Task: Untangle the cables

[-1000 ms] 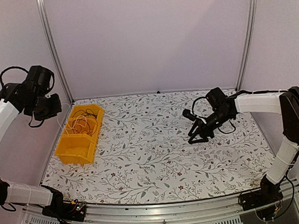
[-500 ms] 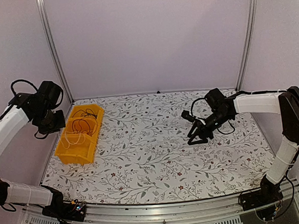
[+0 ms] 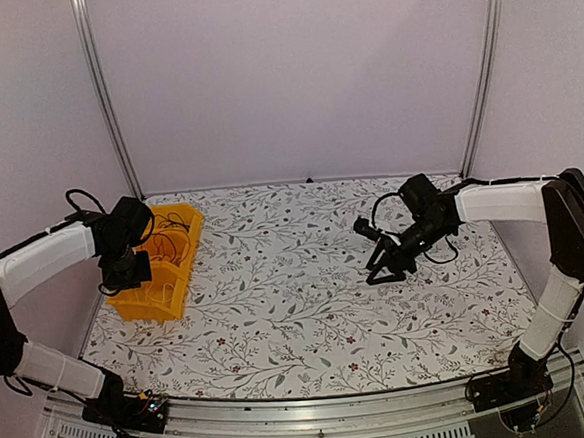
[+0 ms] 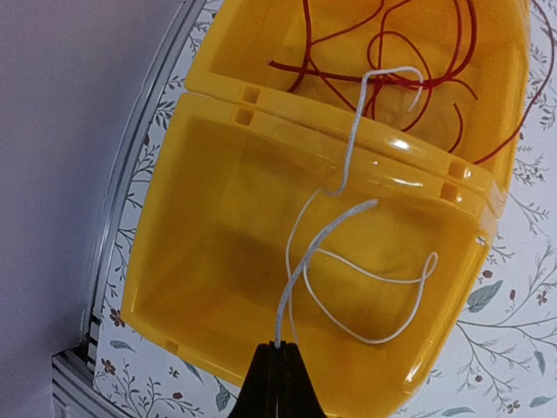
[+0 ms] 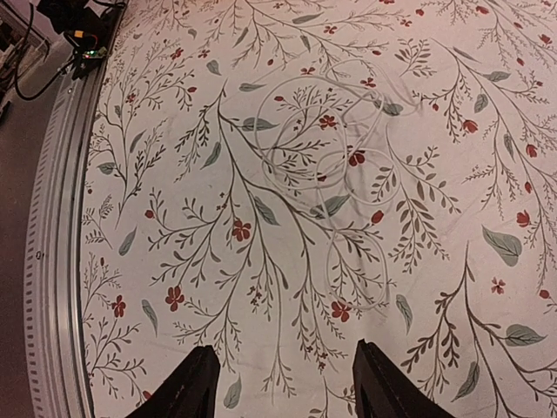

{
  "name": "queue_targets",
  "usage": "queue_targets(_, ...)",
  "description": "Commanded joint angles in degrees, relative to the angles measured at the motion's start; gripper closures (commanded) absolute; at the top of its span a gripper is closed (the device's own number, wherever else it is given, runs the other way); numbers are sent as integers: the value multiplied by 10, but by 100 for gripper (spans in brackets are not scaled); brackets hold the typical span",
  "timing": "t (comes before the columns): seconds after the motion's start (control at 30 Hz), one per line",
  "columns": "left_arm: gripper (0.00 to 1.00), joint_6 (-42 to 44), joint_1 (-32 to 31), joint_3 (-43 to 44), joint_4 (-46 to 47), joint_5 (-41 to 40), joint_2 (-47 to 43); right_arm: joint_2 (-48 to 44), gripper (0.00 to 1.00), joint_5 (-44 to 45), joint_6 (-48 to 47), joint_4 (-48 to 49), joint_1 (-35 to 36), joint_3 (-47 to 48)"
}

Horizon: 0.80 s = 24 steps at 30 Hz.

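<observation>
Since the earlier top view the left arm has swung down from the upper left of the frame and now reaches over the near end of the bin [image 4: 165,261], while the right arm keeps almost the same pose at centre right. In the left wrist view, the left gripper [image 4: 278,353] shows at the bottom centre with its jaws pressed together on the end of a white cable [image 4: 351,139]. From the fingertips this cable rises through the lower compartment, where it forms a loose open loop against the floor of the bin. It then crosses the divider [image 4: 287,117] and ends in a small hook in the upper compartment. The red cables [image 4: 318,70] lie tangled in that upper compartment at the top of the frame, and one strand trails along the bin's right wall. In the right wrist view, the right gripper [image 5: 283,383] hangs above the cloth [image 5: 174,218] with its jaws well apart and nothing between them. A second thin cable, the white loop [image 5: 322,131], lies flat on the floral print in the upper centre of that frame. It is coiled in a few overlapping rings, with one tail running down toward the lower centre, clear of both fingers.
</observation>
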Motion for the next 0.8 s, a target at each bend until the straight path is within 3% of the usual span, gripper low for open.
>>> queue_targets(0.0,96,-6,8,-22,53,20,36,15,43,4,-8,-8,5,-3)
queue_targets(0.07,80,-9,9,-18,45,36,50,16,43,5,-9,-8,5,-3)
queue_targets(0.13,69,-10,8,1,24,55,55,18,43,5,-9,-8,5,-2)
queue_targets(0.3,56,-1,5,82,-33,72,9,23,43,6,-11,-10,5,-3)
queue_targets(0.43,46,37,12,121,-7,59,-20,30,43,11,-14,-13,10,0)
queue_targets(0.57,42,86,37,132,37,74,16,34,44,18,-15,-13,11,0)
queue_targets(0.77,46,143,56,191,38,87,150,35,44,24,-16,-13,11,0)
